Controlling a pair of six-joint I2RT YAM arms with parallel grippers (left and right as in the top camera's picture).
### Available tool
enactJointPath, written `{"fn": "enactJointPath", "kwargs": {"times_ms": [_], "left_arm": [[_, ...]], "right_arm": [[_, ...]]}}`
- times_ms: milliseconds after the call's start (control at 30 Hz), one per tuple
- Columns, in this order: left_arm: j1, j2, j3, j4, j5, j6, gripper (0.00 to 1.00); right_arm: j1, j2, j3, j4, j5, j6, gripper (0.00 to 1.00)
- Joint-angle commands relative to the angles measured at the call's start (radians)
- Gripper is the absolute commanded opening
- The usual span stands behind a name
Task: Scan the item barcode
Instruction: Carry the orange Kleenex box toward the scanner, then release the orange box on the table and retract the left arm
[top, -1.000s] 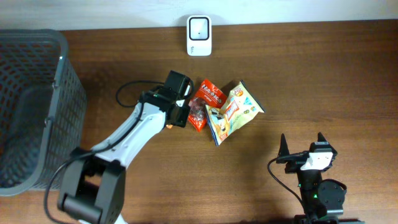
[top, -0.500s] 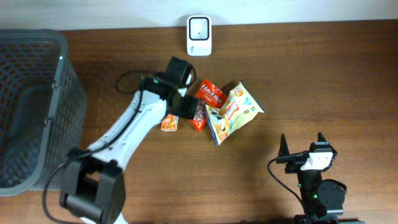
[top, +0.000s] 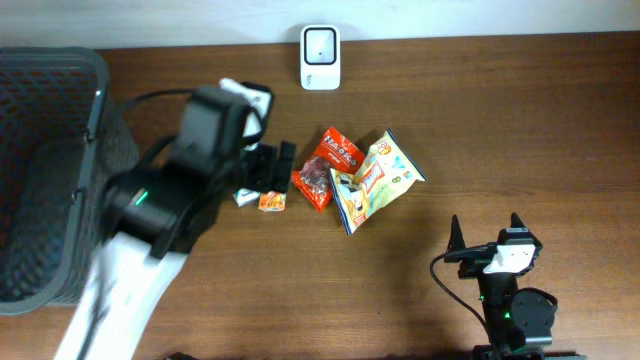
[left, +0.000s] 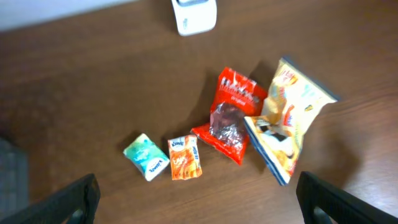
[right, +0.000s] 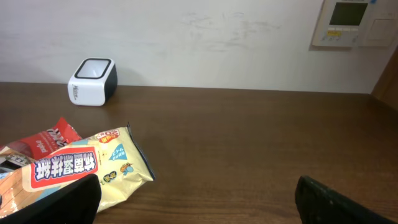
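Observation:
Four snack items lie mid-table: a small teal packet (top: 245, 197) (left: 146, 156), a small orange packet (top: 271, 201) (left: 185, 157), a red bag (top: 325, 168) (left: 230, 115) (right: 43, 140) and a yellow chip bag (top: 378, 180) (left: 289, 127) (right: 87, 171) that overlaps the red one. The white barcode scanner (top: 320, 43) (left: 194, 15) (right: 92, 82) stands at the table's far edge. My left gripper (top: 275, 167) (left: 202, 211) hangs high above the small packets, open and empty. My right gripper (top: 487, 235) (right: 196, 208) stands open and empty near the front right, apart from the bags.
A dark mesh basket (top: 60, 120) fills the left side of the table. A wall panel (right: 351, 22) shows at the back right, and bare brown tabletop (top: 520, 120) stretches right of the bags.
My left gripper has opened, let go of the orange packet and risen up and to the left. The teal packet now shows beside it. The right arm has not moved.

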Motion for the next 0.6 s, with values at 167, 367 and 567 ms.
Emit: {"fn": "enactJointPath", "kwargs": {"times_ms": [167,367,567], "left_arm": [[0.005,-0.321,0.013,-0.206,0.007,0.002,0.99],[0.005,-0.512,0.013,-0.309,0.006,0.002,0.99],[0.005,-0.655,0.012,-0.356,-0.042,0.002,0.99]], "right_arm": [[-0.006,-0.008,-0.009,-0.003,0.009,-0.002,0.99],[-0.006,-0.008,-0.009,-0.003,0.009,-0.002,0.99],[-0.006,-0.008,-0.009,-0.003,0.009,-0.002,0.99]]}}
